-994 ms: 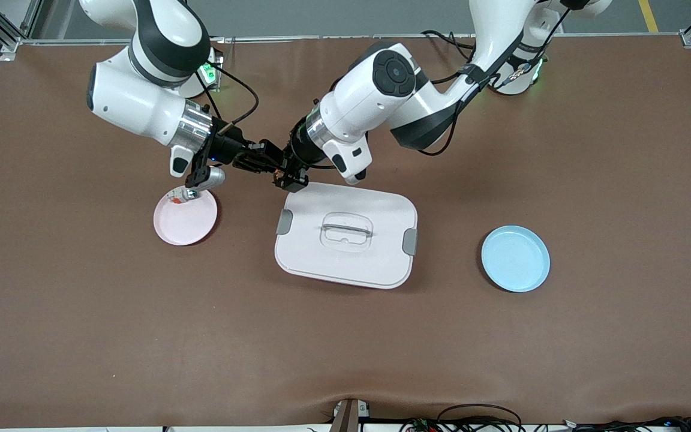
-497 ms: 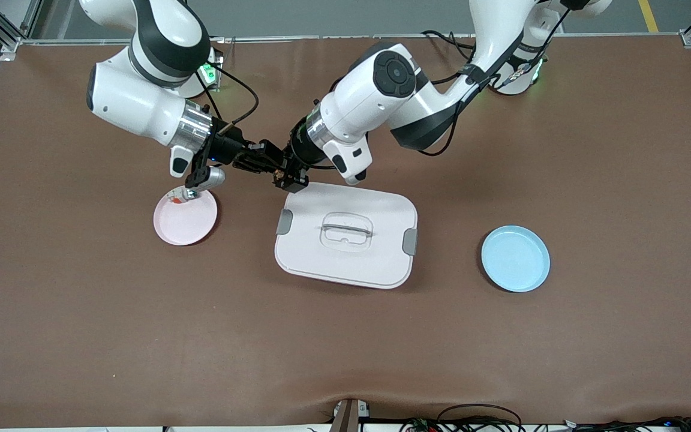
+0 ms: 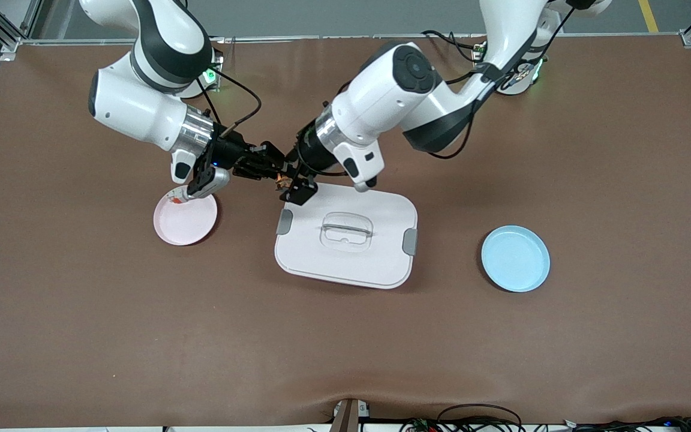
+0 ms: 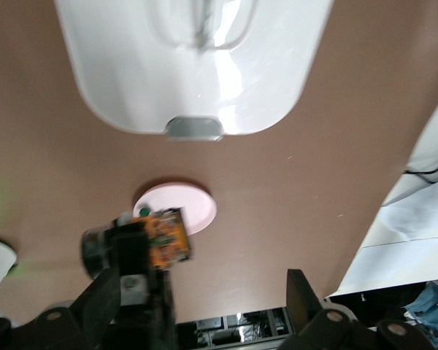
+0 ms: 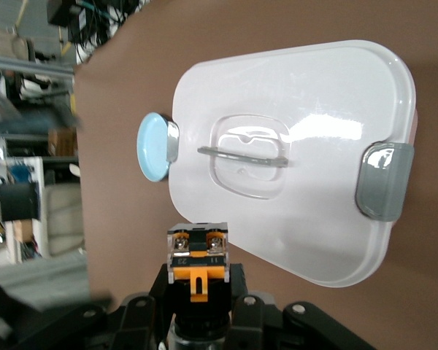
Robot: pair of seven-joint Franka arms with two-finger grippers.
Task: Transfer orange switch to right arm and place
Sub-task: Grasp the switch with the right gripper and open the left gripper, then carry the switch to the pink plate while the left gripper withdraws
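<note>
The orange switch carried small printed figures on its terminal end that looked like "22", though I could not be sure of them; I read no other writing on it. In my right wrist view it stood with its long axis in line with the right end effector, its white-and-black terminal end with two screws pointing outward, away from the wrist, and its darker base down between the fingers. The right end effector's fingers were clamped on that base, so the switch sat right at their tips, up in the air.

In my front view the switch hung between the two end effectors, which met tip to tip. The left end effector had its jaws spread apart, one finger just beside the switch and the other standing clear of it; I could not tell whether the nearer finger touched it.

Beneath and just to the side of both end effectors lay a white lidded container with grey latches and a clear handle, resting on the brown bench. A pink plate with a small red-and-white bit at its rim lay below the right end effector's wrist. A blue plate sat well apart from both, toward the left arm's end of the bench.
</note>
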